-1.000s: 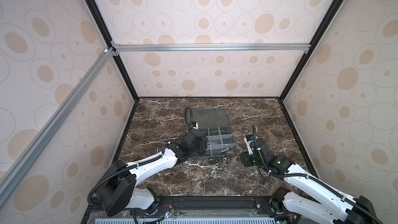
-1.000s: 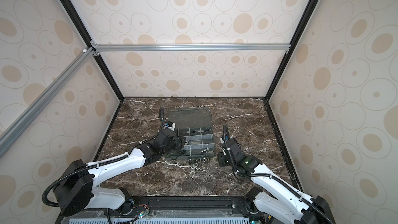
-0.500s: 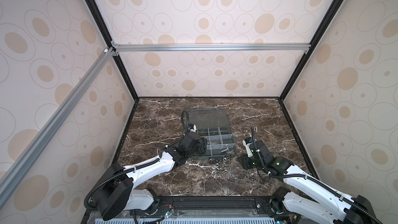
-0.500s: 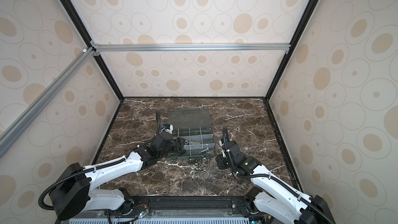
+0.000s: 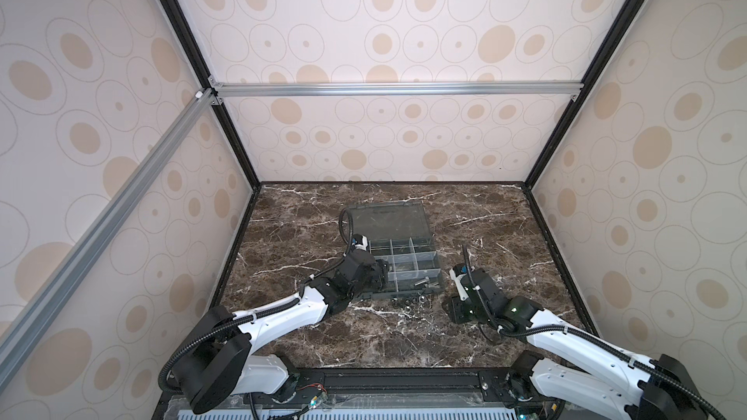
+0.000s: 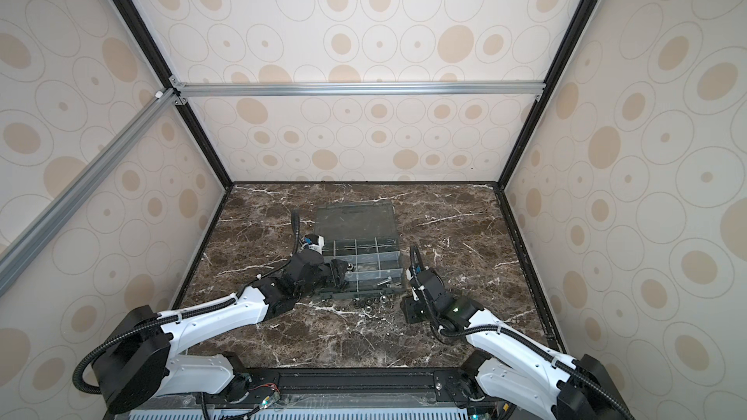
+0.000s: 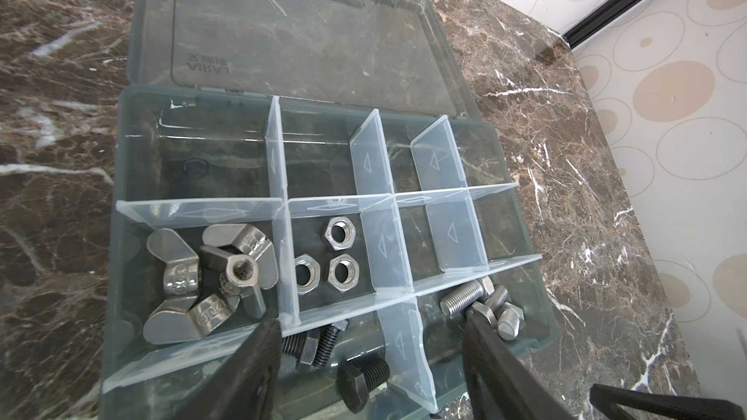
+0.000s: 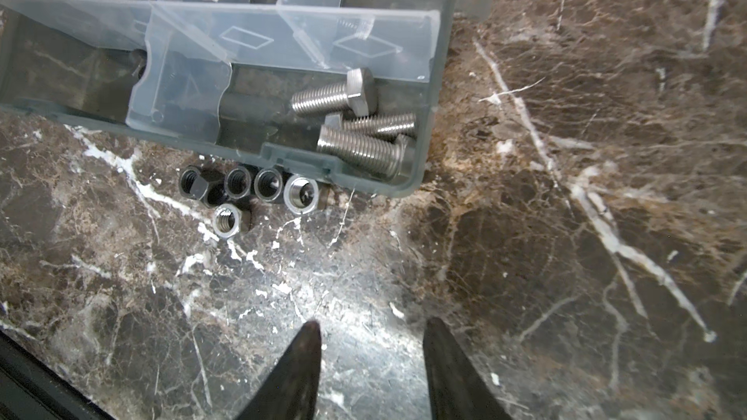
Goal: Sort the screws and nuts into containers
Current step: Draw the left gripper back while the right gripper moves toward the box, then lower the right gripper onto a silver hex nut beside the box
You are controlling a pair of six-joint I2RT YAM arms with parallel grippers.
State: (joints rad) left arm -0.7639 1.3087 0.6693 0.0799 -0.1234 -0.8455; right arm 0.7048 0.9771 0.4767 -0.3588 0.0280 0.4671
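Several loose nuts [image 8: 246, 191] lay on the surface [image 5: 323, 341] just outside the organizer box's [image 8: 299, 157] near wall. Silver screws [image 8: 355, 127] occupied its near corner compartment, with black screws [image 7: 335, 361] in the adjoining one. Hex nuts [image 7: 327, 260] and wing nuts [image 7: 206, 276] sat one row in.

Over the last second the right jaws, partly open and empty, edged toward the loose nuts. The left jaws stayed wide and empty above the near row. A nut pick-up appeared next.

The surface was dark veined marble, enclosed by cream circle-patterned walls [image 5: 384, 143].
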